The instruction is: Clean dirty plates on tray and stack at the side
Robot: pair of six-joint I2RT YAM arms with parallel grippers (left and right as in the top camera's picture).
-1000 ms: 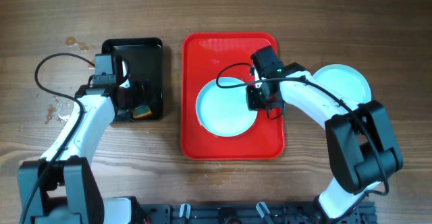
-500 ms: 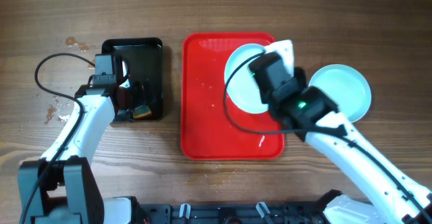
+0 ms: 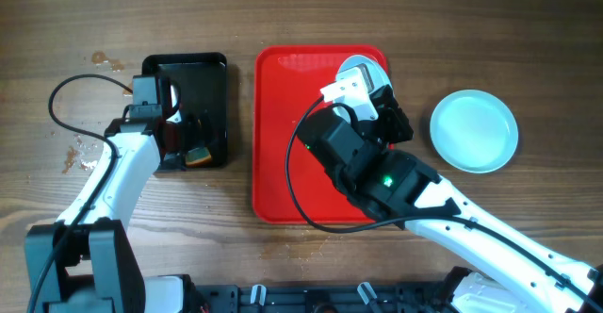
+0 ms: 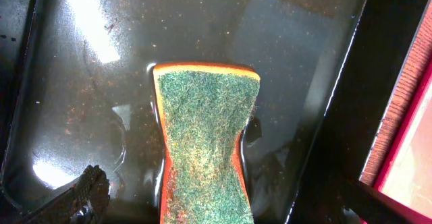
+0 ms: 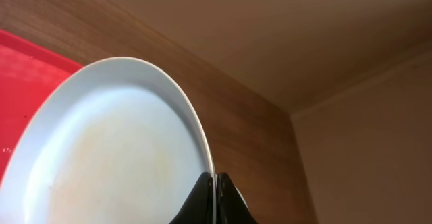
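Observation:
The red tray [image 3: 278, 162] lies mid-table. My right gripper [image 3: 366, 89] is raised high above the tray's far right part and is shut on the rim of a pale plate [image 3: 360, 69]. In the right wrist view the jaws [image 5: 214, 183] pinch that plate [image 5: 115, 150], tilted on edge, with a faint yellowish film on its face. Another pale plate [image 3: 474, 130] lies on the table right of the tray. My left gripper [image 3: 184, 141] is open over the black tray, its fingers [image 4: 226, 191] either side of a green-topped orange sponge [image 4: 206, 129].
The black tray [image 3: 209, 77] stands left of the red tray, wet and glossy in the left wrist view [image 4: 81, 82]. Small wet spots mark the wood at the far left [image 3: 104, 61]. My right arm [image 3: 424, 205] crosses the red tray's near right corner.
My right gripper has lifted the plate off the red tray, up toward the camera and tilted on edge. The left arm has not moved.

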